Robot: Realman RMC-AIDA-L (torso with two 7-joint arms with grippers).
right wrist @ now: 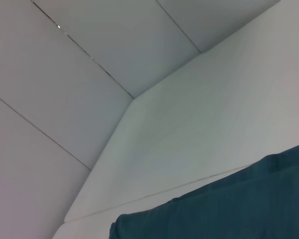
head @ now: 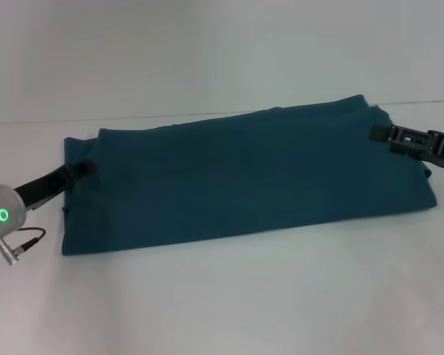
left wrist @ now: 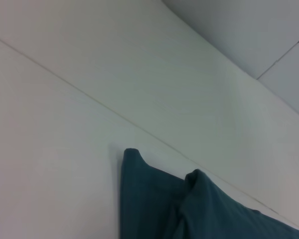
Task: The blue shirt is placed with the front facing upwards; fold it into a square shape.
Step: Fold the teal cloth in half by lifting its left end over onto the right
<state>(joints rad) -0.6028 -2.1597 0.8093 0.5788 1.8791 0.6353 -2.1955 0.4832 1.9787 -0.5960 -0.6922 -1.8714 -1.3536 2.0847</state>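
The blue shirt lies folded into a long band across the middle of the white tabletop, with no lettering showing. The left end effector rests at the band's left end and the right end effector at its right end; whether either is closed on the cloth cannot be told

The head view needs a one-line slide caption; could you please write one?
Blue shirt folded into a long band on the white table, left gripper and right gripper at its opposite ends.
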